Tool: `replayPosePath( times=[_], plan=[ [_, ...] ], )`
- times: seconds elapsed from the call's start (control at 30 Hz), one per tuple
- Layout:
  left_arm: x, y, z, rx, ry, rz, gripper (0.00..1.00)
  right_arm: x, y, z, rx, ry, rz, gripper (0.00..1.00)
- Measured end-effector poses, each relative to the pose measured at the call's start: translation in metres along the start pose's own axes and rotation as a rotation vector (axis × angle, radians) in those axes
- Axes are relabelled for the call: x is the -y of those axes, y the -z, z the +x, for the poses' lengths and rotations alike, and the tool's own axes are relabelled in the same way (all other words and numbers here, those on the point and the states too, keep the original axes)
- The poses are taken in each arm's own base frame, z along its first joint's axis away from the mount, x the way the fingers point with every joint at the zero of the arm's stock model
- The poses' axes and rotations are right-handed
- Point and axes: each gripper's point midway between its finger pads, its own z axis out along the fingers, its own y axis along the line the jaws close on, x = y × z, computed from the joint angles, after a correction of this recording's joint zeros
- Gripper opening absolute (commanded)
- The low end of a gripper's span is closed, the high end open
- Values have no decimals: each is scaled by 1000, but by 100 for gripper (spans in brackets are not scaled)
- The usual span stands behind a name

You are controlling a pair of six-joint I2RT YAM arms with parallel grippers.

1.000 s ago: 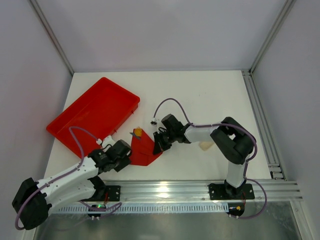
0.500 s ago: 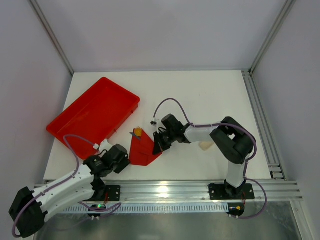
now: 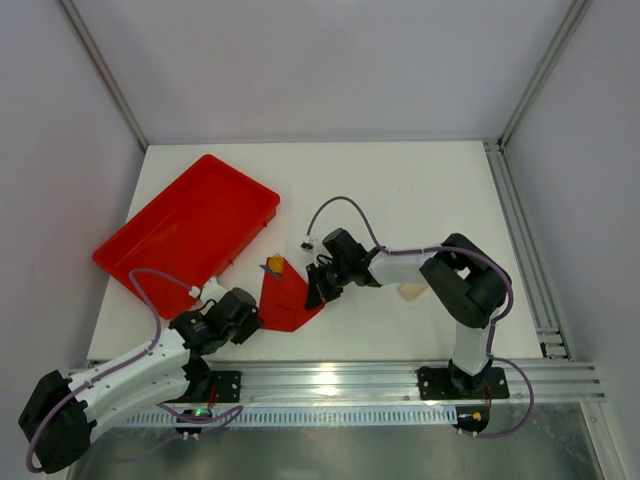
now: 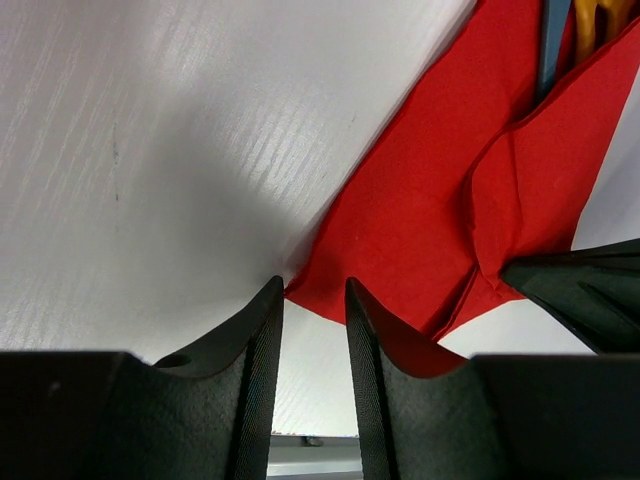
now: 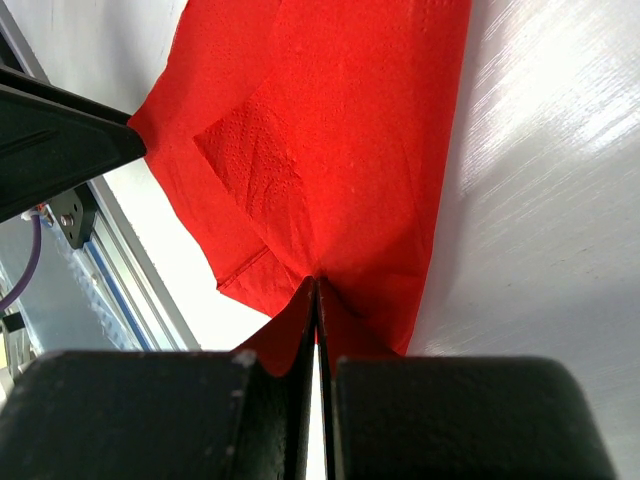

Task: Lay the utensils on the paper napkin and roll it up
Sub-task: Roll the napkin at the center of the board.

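Observation:
The red paper napkin (image 3: 288, 302) lies folded over on the white table between the two arms; it also shows in the left wrist view (image 4: 420, 200) and the right wrist view (image 5: 330, 130). Two utensil ends poke out of its far end, one orange (image 3: 275, 264) (image 4: 592, 20) and one blue-grey (image 4: 553, 40). My left gripper (image 3: 255, 318) (image 4: 312, 290) is open, its tips at the napkin's near-left corner, with that corner between the jaws. My right gripper (image 3: 318, 290) (image 5: 316, 285) is shut on the napkin's right edge.
A large rigid red tray (image 3: 190, 230) stands at the left, just beyond the napkin. A small pale tan piece (image 3: 412, 291) lies half hidden under my right forearm. The metal rail (image 3: 330, 378) runs along the near table edge.
My left gripper has barely moved, still at the napkin's left side, and the napkin lies as before. The right arm has not moved.

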Motion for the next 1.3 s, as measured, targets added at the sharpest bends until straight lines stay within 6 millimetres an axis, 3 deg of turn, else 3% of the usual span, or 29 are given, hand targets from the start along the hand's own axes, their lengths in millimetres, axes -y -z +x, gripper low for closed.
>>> replayPosePath(
  times=[0.43, 0.8, 0.97, 1.3],
  plan=[
    [-3, 0, -2, 12, -8, -11, 27, 0, 0, 0, 0, 0, 0, 4],
    [1, 3, -9, 48, 3, 27, 13, 0, -1, 0, 0, -1, -2, 4],
    [4, 3, -11, 54, -14, 43, 0, -1, -1, 0, -2, -4, -7, 4],
    [18, -3, -12, 64, -95, 79, 0, -1, -2, -1, -3, -17, -6, 4]
  ],
)
